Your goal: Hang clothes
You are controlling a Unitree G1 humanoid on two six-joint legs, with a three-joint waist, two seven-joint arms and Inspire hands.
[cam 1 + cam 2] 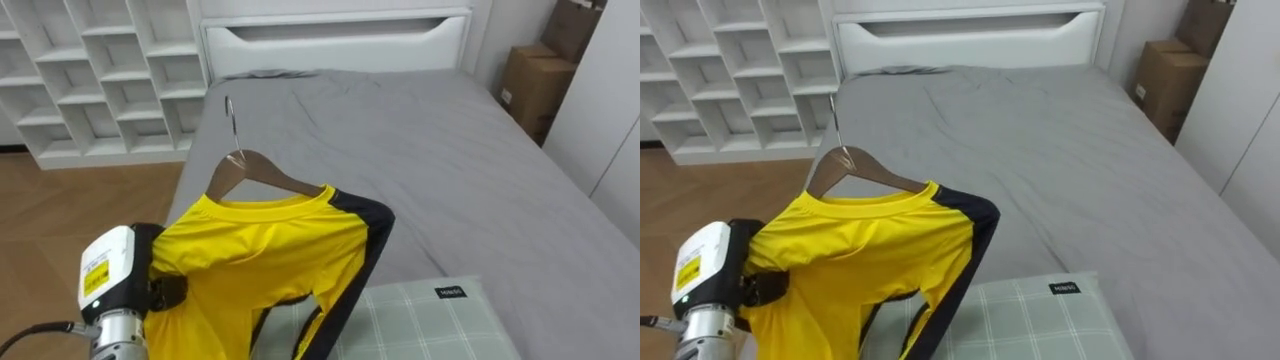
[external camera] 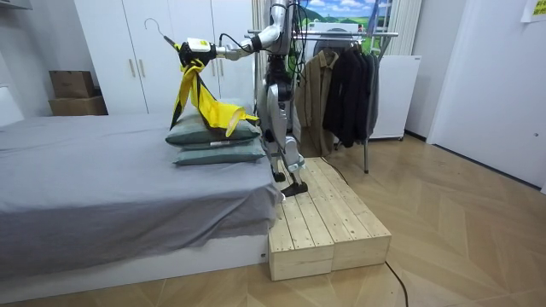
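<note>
1. The yellow shirt [image 1: 260, 250] hangs on the wooden hanger [image 1: 255, 170], raised over the near end of the bed [image 1: 450, 170]. Its tail trails onto the checked pillow [image 1: 430, 320] lying on the bed.
2. The left robot hand [image 1: 165, 290] is tucked under the shirt's shoulder. A finger or thumb is in sight over the cloth, but I cannot tell how the rest of the hand grips.
3. Lift until the tail clears the pillow, keeping the hanger level so the shirt does not slide off.
4. The clothes rack [image 2: 384, 34] stands beyond the robot, away from the bed. Turn slowly on the wooden platform [image 2: 324, 222] beside the bed.
5. Keep the metal hook [image 1: 230, 115] free and upright, ready for the rail.
</note>
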